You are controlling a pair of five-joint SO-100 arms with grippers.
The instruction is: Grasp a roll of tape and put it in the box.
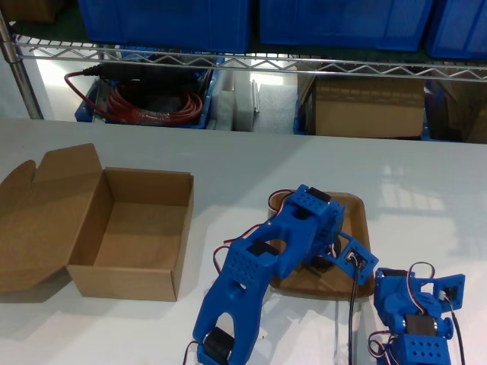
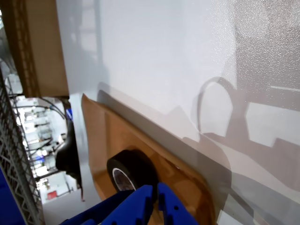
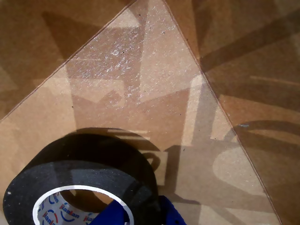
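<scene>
Looking from close up onto the roll of tape [image 3: 84, 178], lying flat on the floor of a shallow brown tray [image 3: 140, 93], black outside and pale inside with printed lettering on the core. Seeing my second end effector [image 3: 140, 215] right at the roll, with one blue fingertip [image 3: 169, 214] just outside the black wall and another blue part showing over the core. Not being able to tell whether it is gripping the roll or merely straddling it.

Looking along my first end effector [image 2: 155, 201] as well, finding its two blue tips standing close together with only a thin slit between them, just beside the same roll [image 2: 136, 171]. Not being able to tell whether it is fully closed. Seeing the tray [image 2: 108, 136] resting on the white surface [image 2: 164, 56].

Turning to the exterior view and finding the tray [image 1: 358, 209] toward the exterior view's right, largely covered by a big blue arm [image 1: 259, 274] reaching over it from the lower edge. Spotting a second blue arm [image 1: 418, 319] folded low at the exterior view's lower right, just beside the tray. Not being able to match either arm to its camera.

Noting the box [image 1: 137, 281] standing open on the exterior view's left, apart from the tray, holding nothing, with its lid flap [image 1: 46, 213] thrown back toward the exterior view's left. Seeing behind the surface a wire shelf carrying blue bins [image 1: 167, 19], with a coil of red cable [image 1: 152, 103] and a closed carton [image 1: 369, 106] beneath.
</scene>
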